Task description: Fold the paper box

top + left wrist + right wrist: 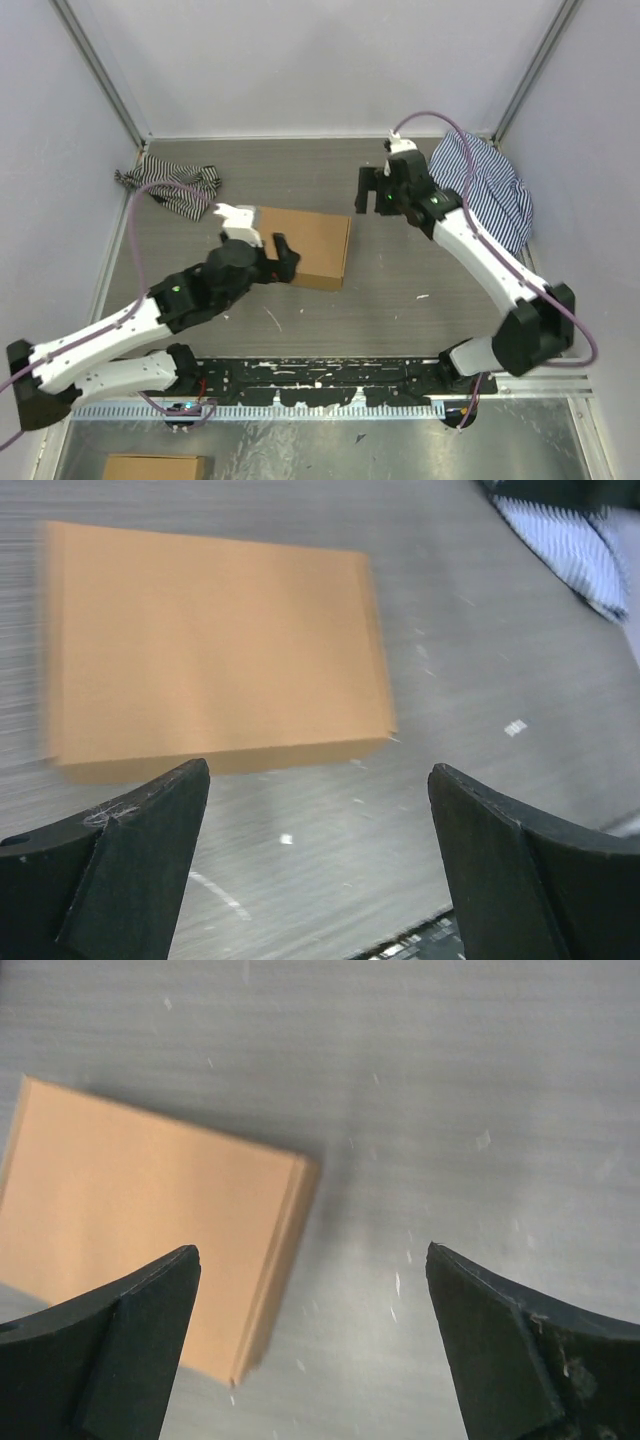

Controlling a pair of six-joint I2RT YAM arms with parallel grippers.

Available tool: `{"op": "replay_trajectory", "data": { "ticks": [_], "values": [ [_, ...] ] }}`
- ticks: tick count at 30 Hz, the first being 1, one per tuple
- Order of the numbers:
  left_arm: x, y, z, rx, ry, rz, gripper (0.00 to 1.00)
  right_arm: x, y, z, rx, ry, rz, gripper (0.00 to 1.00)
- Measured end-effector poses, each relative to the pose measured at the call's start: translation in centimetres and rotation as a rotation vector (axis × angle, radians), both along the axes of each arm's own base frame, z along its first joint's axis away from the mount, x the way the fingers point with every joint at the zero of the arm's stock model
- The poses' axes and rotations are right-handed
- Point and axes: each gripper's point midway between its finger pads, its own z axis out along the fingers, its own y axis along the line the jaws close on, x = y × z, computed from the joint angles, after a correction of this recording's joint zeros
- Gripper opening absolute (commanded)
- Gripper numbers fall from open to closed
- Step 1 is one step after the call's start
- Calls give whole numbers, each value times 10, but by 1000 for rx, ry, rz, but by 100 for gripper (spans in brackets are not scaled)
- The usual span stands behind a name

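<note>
The paper box [312, 246] lies closed and flat on the grey table, a plain brown shallow rectangle near the middle. My left gripper [283, 262] is at the box's near-left edge, open, with nothing between its fingers. In the left wrist view the box [210, 650] lies ahead of the open gripper [318, 770], apart from it. My right gripper [376, 196] hovers to the right of the box and behind it, also open and empty. The right wrist view shows the box [140, 1220] to the lower left, partly behind the left finger [140, 1330].
A black-and-white striped cloth [170, 186] lies at the back left. A blue striped cloth [492, 190] is bunched at the back right, beside the right arm. A black rail [320, 376] runs along the near edge. Another brown cardboard piece [155, 467] sits below the table front.
</note>
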Motion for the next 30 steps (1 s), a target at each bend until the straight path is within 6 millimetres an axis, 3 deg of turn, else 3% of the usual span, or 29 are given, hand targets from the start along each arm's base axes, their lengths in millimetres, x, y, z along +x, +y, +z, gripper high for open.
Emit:
{"op": "replay_trajectory", "data": {
  "ticks": [3, 5, 8, 11, 16, 22, 30],
  "values": [
    [10, 56, -1, 8, -21, 138, 98, -43, -23, -12, 16, -3, -33, 100],
    [17, 90, -13, 40, -6, 226, 98, -65, -35, -19, 27, -5, -56, 100],
    [24, 125, -36, 104, 49, 326, 98, -87, -48, -28, 35, -1, -91, 100],
    [31, 146, -61, 148, 133, 388, 98, -97, -58, -34, 37, -1, -127, 100],
    [31, 155, -84, 166, 230, 399, 98, -105, -71, -38, 14, -2, -177, 100],
    [27, 156, -69, 123, 188, 380, 98, -116, -81, -43, 2, -1, -207, 100],
    [22, 155, -72, 126, 206, 361, 98, -135, -91, -57, -1, -6, -210, 100]
  ]
}}
